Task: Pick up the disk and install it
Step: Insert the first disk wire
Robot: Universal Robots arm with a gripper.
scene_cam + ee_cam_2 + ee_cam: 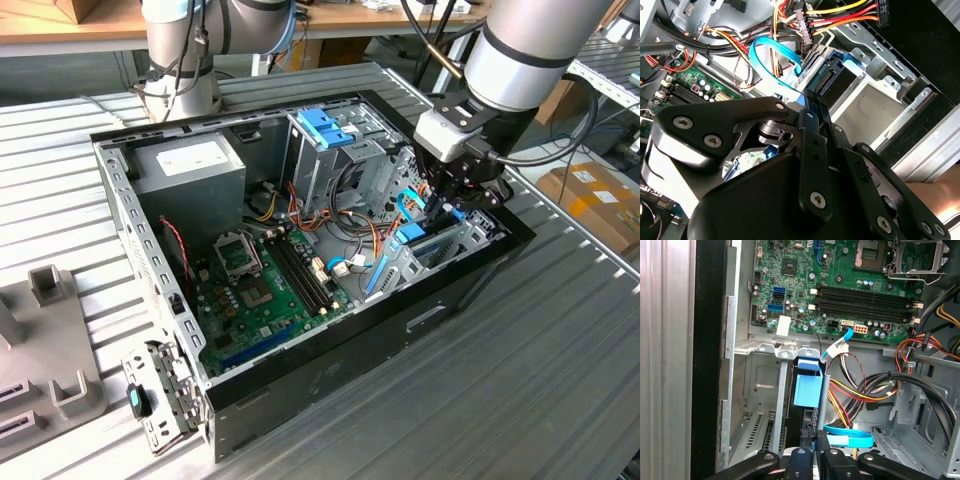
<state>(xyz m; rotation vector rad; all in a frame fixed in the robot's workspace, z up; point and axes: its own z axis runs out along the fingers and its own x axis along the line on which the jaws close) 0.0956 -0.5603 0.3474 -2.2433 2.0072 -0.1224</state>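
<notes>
The disk (807, 390) stands on edge in the drive bay (757, 385) at the end of the open computer case (330, 370), on the exterior view's right. A blue plastic frame edges it. In the second wrist view the disk's (832, 82) dark connector end faces the cables. My black gripper (813, 444) reaches down into the bay and is shut on the disk's upper edge. In the exterior view my gripper (447, 205) hangs just above the disk's blue frame (412, 235). The lower part of the disk is hidden in the bay.
A blue data cable (850, 440) and bundled power wires (865, 390) lie beside the bay. The motherboard (265, 285) covers the case floor, with a grey power-supply box (190, 165) and a blue-topped metal cage (325, 130) behind. A second arm's base (180, 60) and a grey fixture (50, 340) stand outside.
</notes>
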